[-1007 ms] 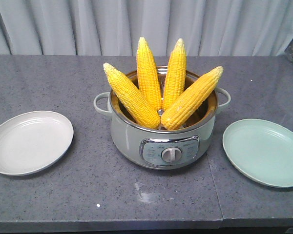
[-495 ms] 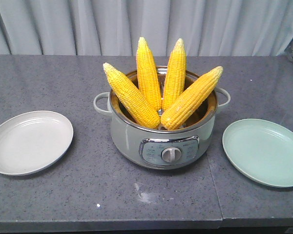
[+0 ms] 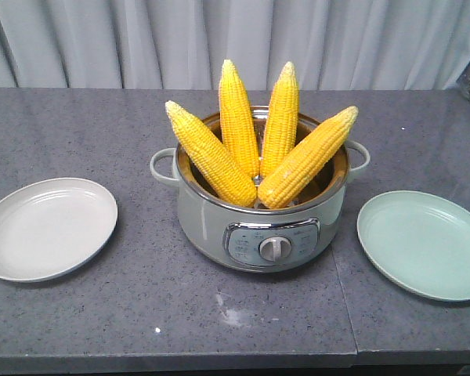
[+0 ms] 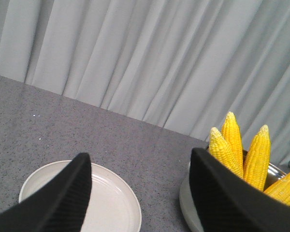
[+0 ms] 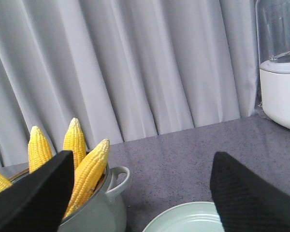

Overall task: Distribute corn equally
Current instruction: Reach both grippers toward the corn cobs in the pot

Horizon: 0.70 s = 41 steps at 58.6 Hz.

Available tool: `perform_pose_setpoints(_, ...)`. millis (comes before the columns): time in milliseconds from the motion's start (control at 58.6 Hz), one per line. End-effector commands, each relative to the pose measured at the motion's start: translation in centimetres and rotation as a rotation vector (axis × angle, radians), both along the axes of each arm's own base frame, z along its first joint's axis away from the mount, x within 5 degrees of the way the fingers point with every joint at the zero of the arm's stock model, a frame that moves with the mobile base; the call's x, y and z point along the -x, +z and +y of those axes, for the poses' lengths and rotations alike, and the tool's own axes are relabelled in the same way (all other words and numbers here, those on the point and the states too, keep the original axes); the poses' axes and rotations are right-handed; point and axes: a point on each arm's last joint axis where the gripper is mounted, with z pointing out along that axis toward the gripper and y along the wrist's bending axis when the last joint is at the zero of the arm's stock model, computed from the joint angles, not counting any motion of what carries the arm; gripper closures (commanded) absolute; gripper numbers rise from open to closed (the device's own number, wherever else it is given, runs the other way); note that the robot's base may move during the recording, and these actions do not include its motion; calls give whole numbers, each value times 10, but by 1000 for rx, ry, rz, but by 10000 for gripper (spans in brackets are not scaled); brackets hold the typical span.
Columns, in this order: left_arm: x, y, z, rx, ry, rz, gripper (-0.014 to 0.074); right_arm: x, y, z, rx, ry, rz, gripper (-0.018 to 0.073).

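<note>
1. Comparing this moment with the earlier views, nothing has shifted: the four cobs of corn (image 3: 240, 125) stand fanned, tips up, in the pot (image 3: 258, 227) at the middle of the counter (image 3: 102, 125), exactly as before.
2. The white plate (image 3: 47, 227) near the counter's left edge and the green plate (image 3: 423, 243) near its right edge hold no cob, so I judge the sharing-out not yet begun.
3. The left end effector (image 4: 139, 162) is spread wide and grips nothing, on the white plate's side.
4. The right end effector (image 5: 143, 159) likewise gapes with nothing in it, on the green plate's side.
5. Neither touches a cob.
</note>
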Motion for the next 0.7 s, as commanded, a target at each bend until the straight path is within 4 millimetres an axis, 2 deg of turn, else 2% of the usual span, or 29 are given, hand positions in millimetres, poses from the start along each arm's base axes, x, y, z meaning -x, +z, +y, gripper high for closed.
perform_pose_setpoints(0,-6,15,0,21,-3,-57,156,-2,18,0,11,-8,-86,31)
perform_pose_setpoints(102,-15,23,-2,-15,-26,-31,156,-12,29,0,37,-10,-64,49)
perform_pose_setpoints(205,-29,40,-3,-94,-45,-26,156,-28,45,0,102,-12,-46,75)
perform_pose_setpoints(290,-42,55,-4,-141,-58,-22,156,-50,55,1,92,-2,-8,95)
perform_pose_setpoints(392,-61,69,-5,-192,-77,12,156,-80,59,2,84,14,65,97)
perform_pose_setpoints(563,-94,76,-6,-190,-100,99,156,-130,60,9,44,90,237,96)
perform_pose_setpoints(682,-111,76,-6,-177,-112,142,156,-162,68,23,34,243,341,96)
